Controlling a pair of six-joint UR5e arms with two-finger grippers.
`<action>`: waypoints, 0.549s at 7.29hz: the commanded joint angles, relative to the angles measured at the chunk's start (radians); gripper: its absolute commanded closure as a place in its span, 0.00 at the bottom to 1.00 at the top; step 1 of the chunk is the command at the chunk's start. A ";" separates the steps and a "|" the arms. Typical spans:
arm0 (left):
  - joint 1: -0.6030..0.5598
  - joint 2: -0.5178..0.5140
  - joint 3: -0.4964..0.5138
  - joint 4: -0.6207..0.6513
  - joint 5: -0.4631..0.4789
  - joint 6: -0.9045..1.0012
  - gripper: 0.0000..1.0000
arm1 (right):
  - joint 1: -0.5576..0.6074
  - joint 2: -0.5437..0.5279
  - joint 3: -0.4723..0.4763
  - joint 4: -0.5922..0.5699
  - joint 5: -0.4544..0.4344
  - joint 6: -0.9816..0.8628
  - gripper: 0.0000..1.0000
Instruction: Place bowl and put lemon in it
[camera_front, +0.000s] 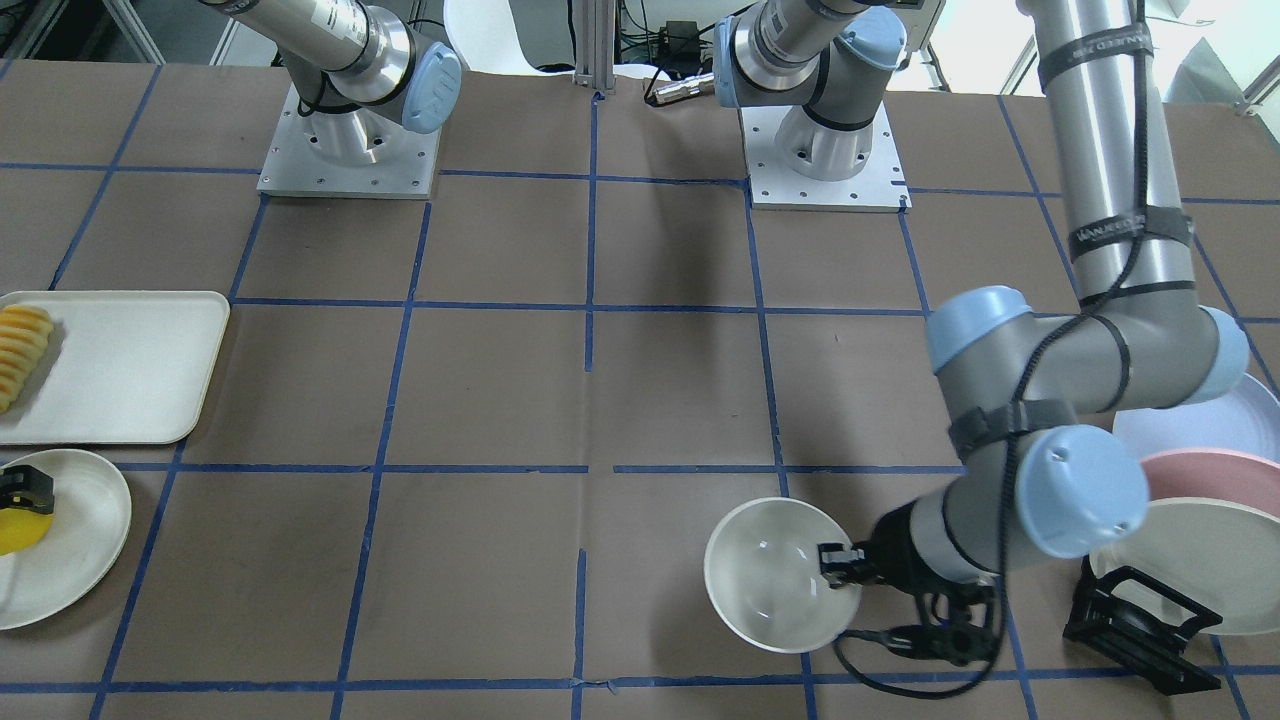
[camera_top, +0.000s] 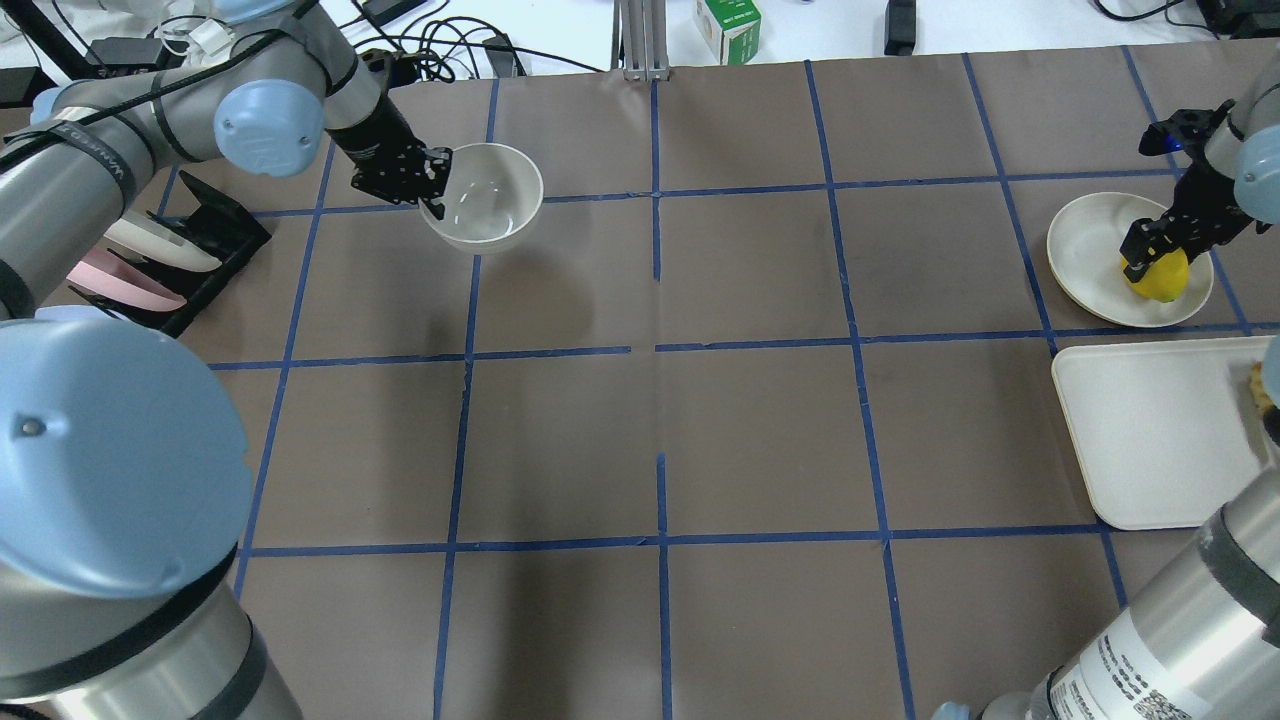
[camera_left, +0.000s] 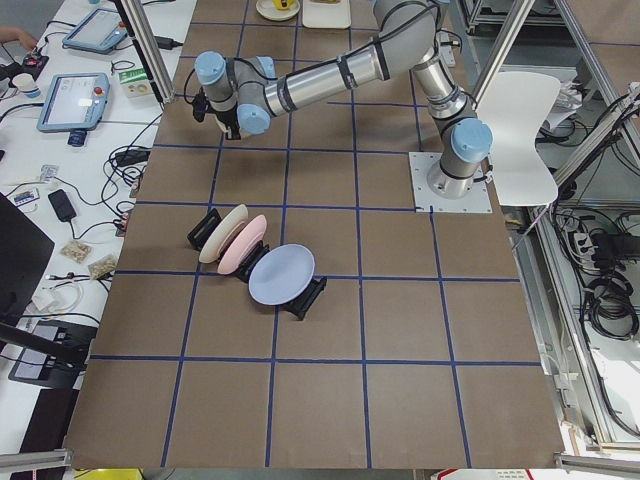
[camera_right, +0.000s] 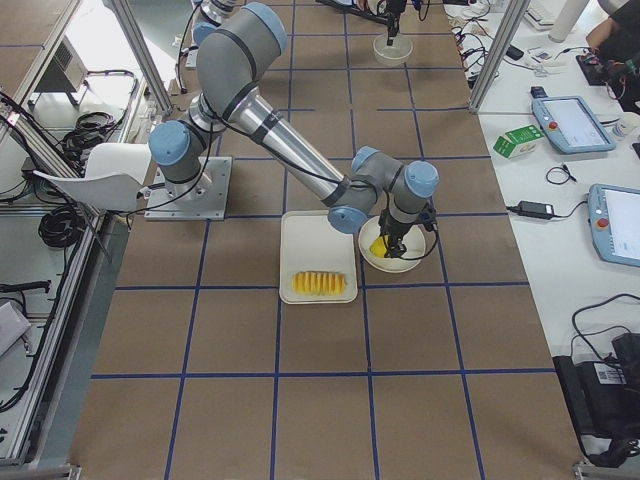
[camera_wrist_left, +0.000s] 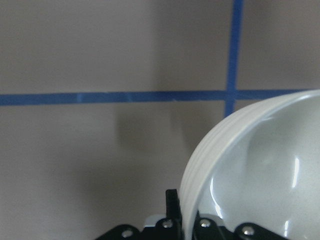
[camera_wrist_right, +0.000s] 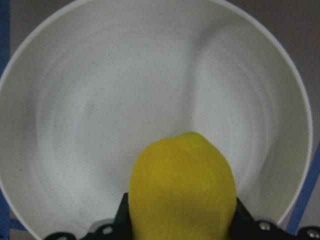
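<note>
Left gripper (camera_top: 437, 180): you see its black fingers clamped on the bowl's thin rim, one inside the wall and one outside.
Glossy off-white bowl (camera_top: 483, 197): small, deep and round, with a faintly ridged outer wall. It is at the table's far left, near the rack. Its base is clear of the paper.
Right gripper (camera_top: 1140, 258): closing around the lemon, a finger on each flank.
Bright yellow lemon (camera_wrist_right: 182, 185): small and oval with dimpled skin, toward one side of the cream plate.
Cream plate (camera_top: 1075, 235): round, shallow, matte and speckled.
Cream tray (camera_top: 1150, 440): rectangular with rounded corners, beside the plate. It carries ridged yellow-orange sliced food (camera_front: 22, 352).
Black rack (camera_top: 215, 235): holds pastel dishes (camera_left: 250, 245) on edge.
Table (camera_top: 760, 440): brown paper gridded with blue tape.
</note>
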 joint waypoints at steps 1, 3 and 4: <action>-0.154 0.077 -0.140 -0.003 -0.037 -0.111 1.00 | 0.009 -0.078 -0.031 0.135 -0.004 0.050 0.73; -0.186 0.142 -0.307 0.175 -0.037 -0.206 1.00 | 0.049 -0.178 -0.030 0.197 0.008 0.107 0.73; -0.215 0.128 -0.345 0.270 -0.034 -0.239 1.00 | 0.099 -0.204 -0.025 0.223 0.008 0.197 0.73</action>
